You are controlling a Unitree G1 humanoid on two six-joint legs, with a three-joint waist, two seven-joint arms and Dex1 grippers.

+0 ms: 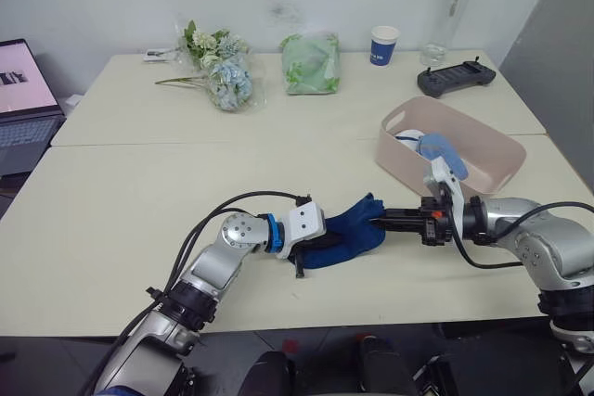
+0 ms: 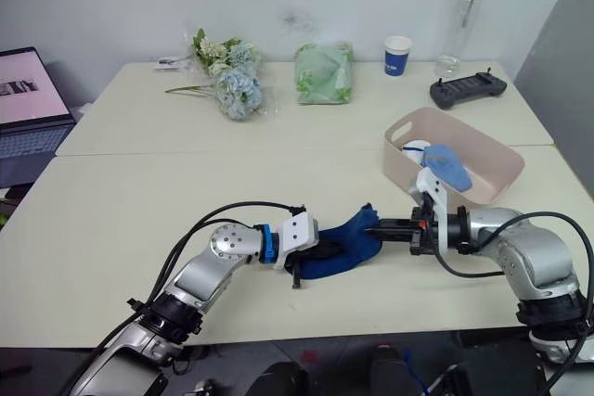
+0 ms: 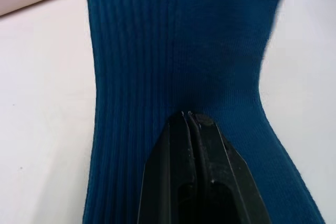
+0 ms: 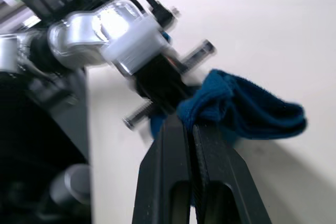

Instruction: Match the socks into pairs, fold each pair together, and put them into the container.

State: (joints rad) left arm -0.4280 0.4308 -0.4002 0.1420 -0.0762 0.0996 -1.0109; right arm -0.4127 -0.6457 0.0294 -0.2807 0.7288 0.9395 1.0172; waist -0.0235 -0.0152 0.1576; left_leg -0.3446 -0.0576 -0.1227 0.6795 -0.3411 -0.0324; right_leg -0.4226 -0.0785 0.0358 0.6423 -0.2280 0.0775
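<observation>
Both arms are working the dark navy socks (image 1: 345,234) at the near middle of the counter (image 1: 121,220). The left gripper (image 1: 303,261) is pinching the middle with its fingers pressed together on the ribbed knit, as the left wrist view is showing; the right gripper (image 1: 375,221) is pinching one end, fingers closed on a bunched fold of cloth. Risk, as I am judging it: the two grippers are pulling on the same soft bundle from the middle and one end, so if one draws away faster, the knit could stretch and slip out of the other pinch, or the two layers could slide apart and undo the pairing. The right grip is holding only a small tuck of fabric, which looks the likelier to let go. A lift toward the container (image 1: 486,148) could also drag a loose tail over its rim. The navy bundle is lying rumpled, humped toward the right end and flatter toward the left. The pink container is sitting well to the right, already holding a light blue sock (image 1: 444,154) and something white (image 1: 411,139) beside it.
</observation>
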